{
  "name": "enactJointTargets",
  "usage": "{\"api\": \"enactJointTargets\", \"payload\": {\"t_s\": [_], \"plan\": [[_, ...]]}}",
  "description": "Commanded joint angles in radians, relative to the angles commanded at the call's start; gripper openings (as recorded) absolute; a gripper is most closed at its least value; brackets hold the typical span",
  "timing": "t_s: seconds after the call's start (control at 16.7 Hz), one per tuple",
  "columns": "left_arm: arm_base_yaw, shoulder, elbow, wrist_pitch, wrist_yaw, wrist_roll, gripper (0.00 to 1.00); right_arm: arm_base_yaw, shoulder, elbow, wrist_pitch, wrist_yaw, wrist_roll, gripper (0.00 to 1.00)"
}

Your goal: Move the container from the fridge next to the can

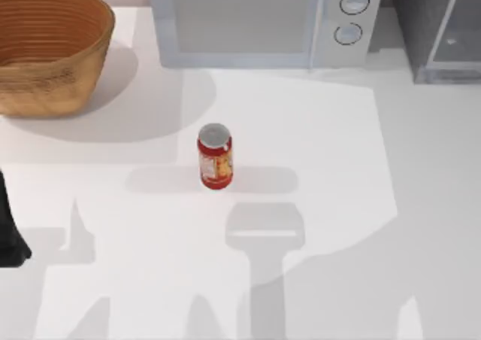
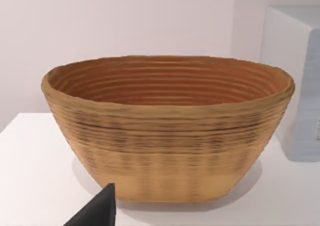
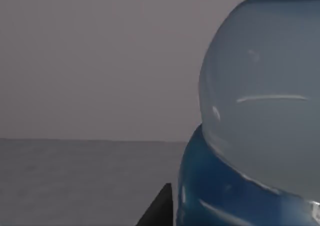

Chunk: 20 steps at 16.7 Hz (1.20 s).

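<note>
Evidently the move was barely begun: the can [image 1: 215, 156] stood alone mid-table, and the fridge [image 1: 443, 31] sat at two o'clock. Seen from the right wrist, the container [image 3: 255, 121] loomed close against a dark fingertip [image 3: 160, 208], inside grey walls; whether that gripper had closed, I cannot tell. Left arm [image 1: 11, 235] idled at nine o'clock.

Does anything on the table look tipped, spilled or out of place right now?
Nothing stands out. The can stands upright mid-table with no spill around it, the basket sits level at the back left, and the microwave door is shut. The right wrist view shows the container very close, in a dim grey space.
</note>
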Motion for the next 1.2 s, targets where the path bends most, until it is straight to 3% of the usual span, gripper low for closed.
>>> {"api": "enactJointTargets", "payload": {"t_s": [0.36, 0.96, 1.2], "plan": [[0.0, 0.0, 0.0, 0.0, 0.0, 0.0, 1.0, 0.0, 0.0, 0.0, 0.0, 0.0, 0.0, 0.02], [0.0, 0.0, 0.0, 0.0, 0.0, 0.0, 1.0, -0.004, -0.005, 0.0, -0.003, 0.0, 0.001, 0.0], [0.0, 0.0, 0.0, 0.0, 0.0, 0.0, 1.0, -0.003, -0.073, 0.015, -0.086, -0.001, 0.002, 0.0]]}}
